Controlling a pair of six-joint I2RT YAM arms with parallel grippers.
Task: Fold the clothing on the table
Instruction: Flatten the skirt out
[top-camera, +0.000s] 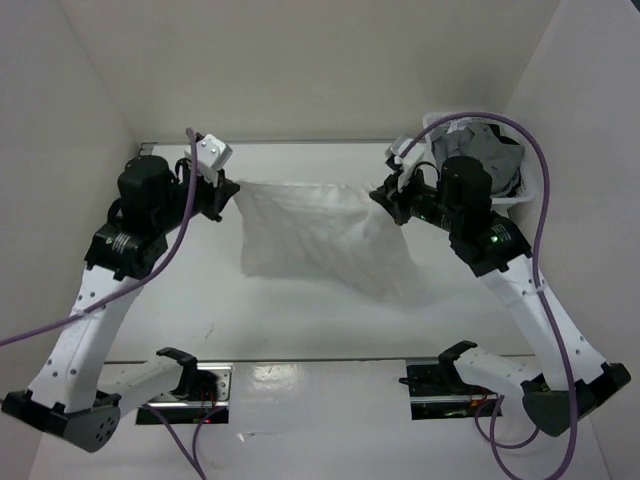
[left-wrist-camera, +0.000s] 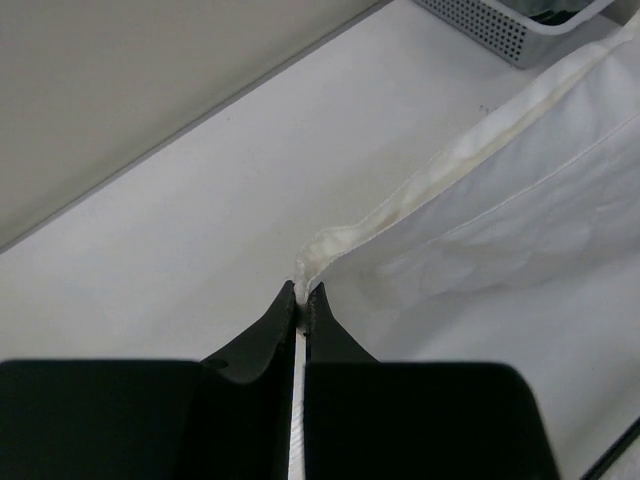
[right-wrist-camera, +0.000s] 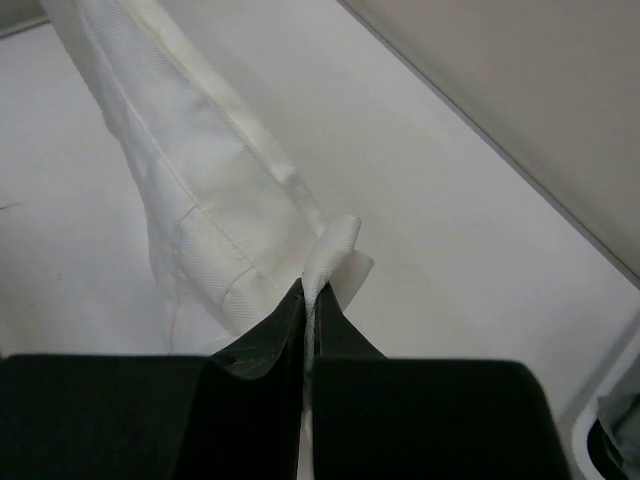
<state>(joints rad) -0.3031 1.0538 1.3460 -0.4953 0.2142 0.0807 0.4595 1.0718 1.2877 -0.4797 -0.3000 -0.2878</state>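
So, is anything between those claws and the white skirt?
Nothing visible: the left gripper and right gripper are each shut on a top corner of the thin white pleated skirt, stretched between them over the flat white table.

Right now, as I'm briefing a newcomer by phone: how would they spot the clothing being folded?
On the white table, look toward the far edge. The clothing is the white pleated cloth pinched at two corners by the left hand and the right hand; the grey garment lies in the far-right basket.
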